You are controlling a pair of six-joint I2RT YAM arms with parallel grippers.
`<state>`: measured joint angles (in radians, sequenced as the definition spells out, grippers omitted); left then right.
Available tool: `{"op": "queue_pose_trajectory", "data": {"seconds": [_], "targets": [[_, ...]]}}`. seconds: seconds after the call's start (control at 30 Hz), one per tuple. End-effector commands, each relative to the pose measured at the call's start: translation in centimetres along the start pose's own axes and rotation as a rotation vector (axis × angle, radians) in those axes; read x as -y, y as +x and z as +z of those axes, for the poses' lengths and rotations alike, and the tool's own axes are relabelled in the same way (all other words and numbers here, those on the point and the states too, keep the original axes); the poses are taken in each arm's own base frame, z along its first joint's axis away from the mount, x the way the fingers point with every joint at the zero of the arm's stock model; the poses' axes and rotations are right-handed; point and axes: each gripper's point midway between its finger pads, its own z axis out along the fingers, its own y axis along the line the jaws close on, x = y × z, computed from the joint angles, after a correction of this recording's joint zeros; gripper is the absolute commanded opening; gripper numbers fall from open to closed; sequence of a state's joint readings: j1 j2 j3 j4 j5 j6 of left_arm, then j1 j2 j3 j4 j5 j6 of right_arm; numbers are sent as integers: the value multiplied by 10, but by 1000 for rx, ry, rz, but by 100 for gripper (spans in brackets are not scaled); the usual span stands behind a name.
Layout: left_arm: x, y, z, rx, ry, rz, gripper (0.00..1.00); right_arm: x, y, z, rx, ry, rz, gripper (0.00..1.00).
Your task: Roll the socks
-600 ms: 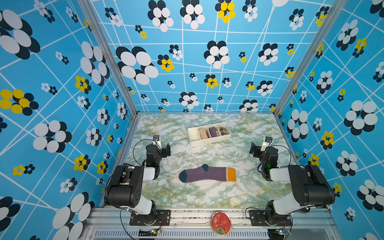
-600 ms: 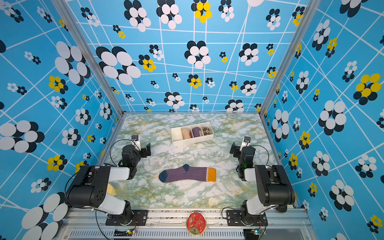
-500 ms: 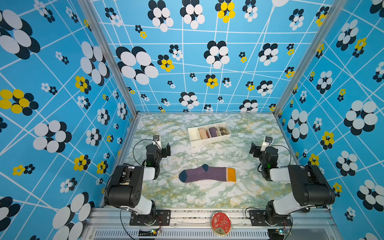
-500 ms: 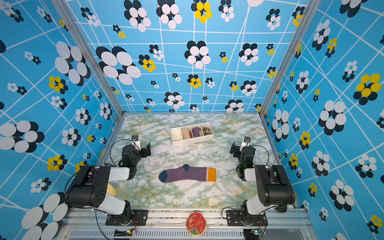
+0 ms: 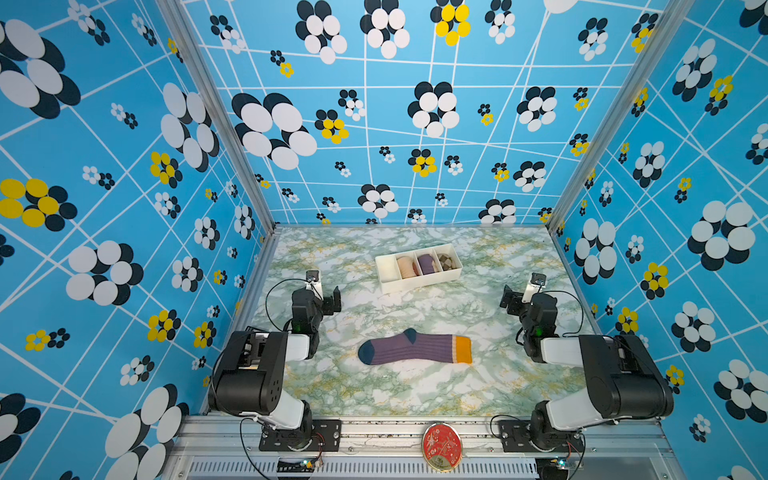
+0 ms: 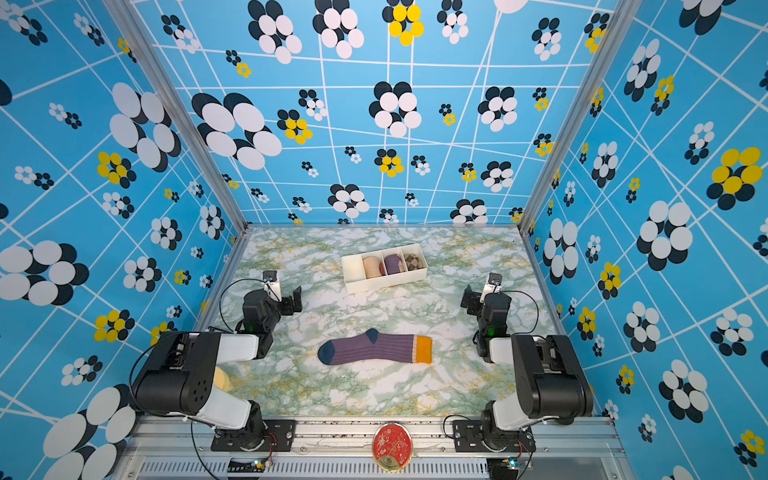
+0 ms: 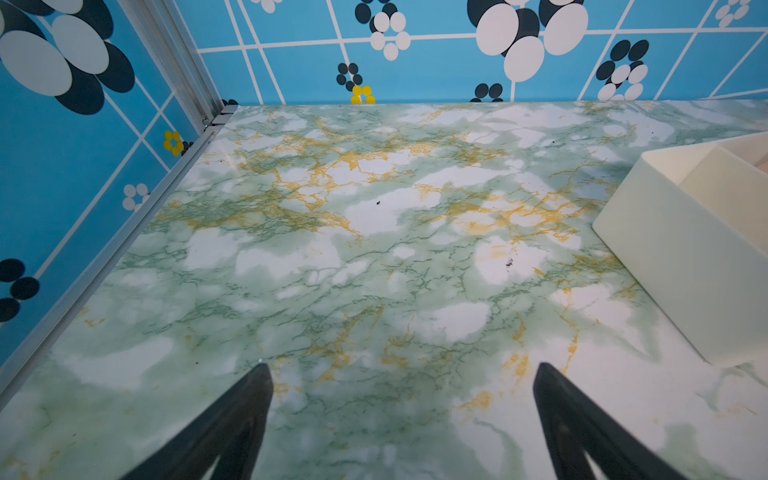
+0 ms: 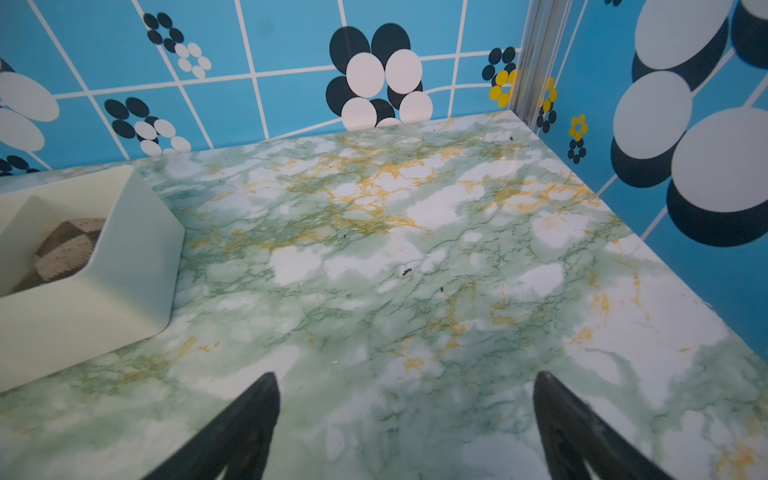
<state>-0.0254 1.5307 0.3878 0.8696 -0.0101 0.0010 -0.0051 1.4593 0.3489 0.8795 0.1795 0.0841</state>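
Lying flat on the bench [image 5: 415, 399], the socks [image 5: 415, 348] sit about midway between the left and right edges and somewhat nearer the front edge than the back. The teal toe points to the left edge and the orange cuff to the right. Only one outline shows in both top views, so I cannot tell whether two socks are stacked.

The left claw [image 7: 402, 368] has its jaws spread wide over bare bench, near the left edge and well apart from the socks. The right claw [image 8: 405, 374] is likewise wide apart and empty, near the right edge. A tray [image 5: 419, 282] towards the back edge holds three finished rolls, and its left compartment is empty.

The fabric looks like a light, limp ribbed knit. It should crumple and sag rather than keep its shape, and the ribs ought to give the pads some bite. The bench looks smooth, so the socks may slide when pushed.

The toe end is probably the best place to pinch, taking every layer. The cuff likely needs pinning so the roll tightens instead of dragging.
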Motion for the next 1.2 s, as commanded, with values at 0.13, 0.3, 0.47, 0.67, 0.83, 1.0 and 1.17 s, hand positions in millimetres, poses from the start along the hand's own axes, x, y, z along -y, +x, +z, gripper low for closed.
{"op": "queue_pose_trajectory", "data": {"seconds": [0.13, 0.3, 0.47, 0.67, 0.83, 1.0, 1.17], "targets": [[2, -3, 1, 15, 22, -4, 99, -4, -15, -36, -150, -14, 42, 92], [6, -13, 2, -23, 51, 1, 83, -2, -16, -60, -250, 15, 128, 92], [15, -35, -11, -121, 94, -54, 72, -15, -11, -79, -402, -31, 138, 92], [57, -69, -56, -121, 172, -146, 74, -33, 4, -99, -560, -87, 214, 85], [102, -78, -91, -168, 219, -70, 73, -58, 31, -114, -723, -134, 249, 70], [129, -51, -103, -296, 271, -40, 68, -79, 66, -128, -893, -171, 265, 56], [146, -33, -107, -342, 308, -20, 67, -103, 97, -145, -982, -214, 257, 50]]}}
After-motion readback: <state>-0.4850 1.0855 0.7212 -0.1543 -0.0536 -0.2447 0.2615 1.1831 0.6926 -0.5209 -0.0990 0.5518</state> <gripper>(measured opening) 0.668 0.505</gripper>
